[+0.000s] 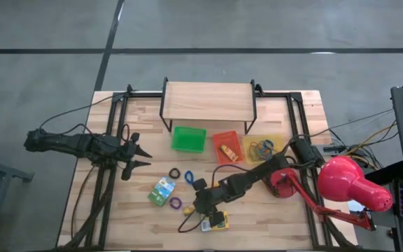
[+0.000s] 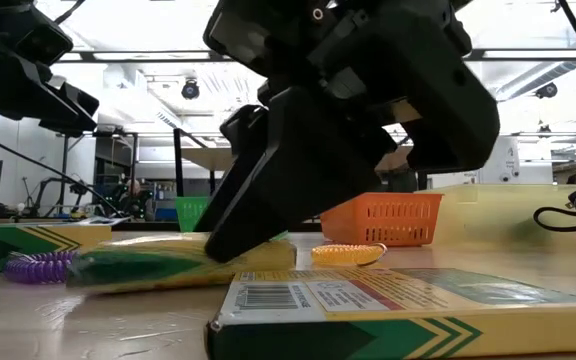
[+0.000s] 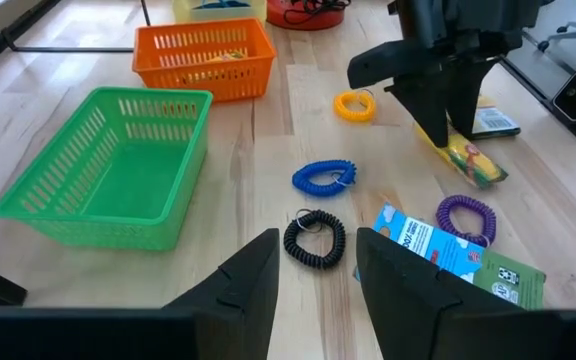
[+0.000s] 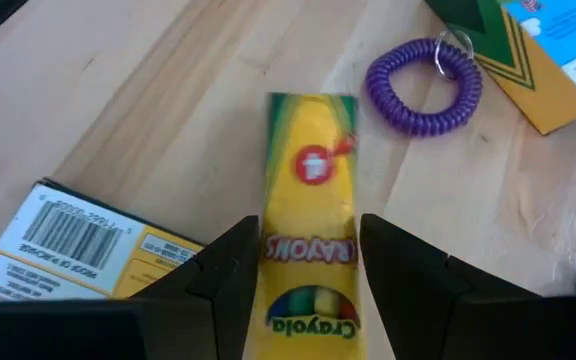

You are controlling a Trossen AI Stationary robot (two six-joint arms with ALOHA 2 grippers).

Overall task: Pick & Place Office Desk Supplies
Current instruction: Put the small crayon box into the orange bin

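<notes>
A yellow Crayola pack (image 4: 308,170) lies flat on the wooden table. My right gripper (image 4: 308,225) is open and slants down over it near the table's front middle (image 1: 200,201), one finger on either side of the pack's near end. No touch shows. A yellow box with a barcode (image 4: 78,245) lies beside it. A purple coil band (image 4: 423,85) and a green and blue box (image 3: 448,255) lie just beyond. Black (image 3: 315,240), blue (image 3: 323,177) and yellow (image 3: 355,105) coil bands rest on the table. My left gripper (image 3: 313,280) waits open above the table's left side (image 1: 137,150).
Green (image 1: 189,138), orange (image 1: 227,147) and yellow (image 1: 263,147) trays stand in a row at mid table, in front of a small wooden shelf (image 1: 208,101). A big red lamp (image 1: 348,183) stands at the right, near the right arm's base.
</notes>
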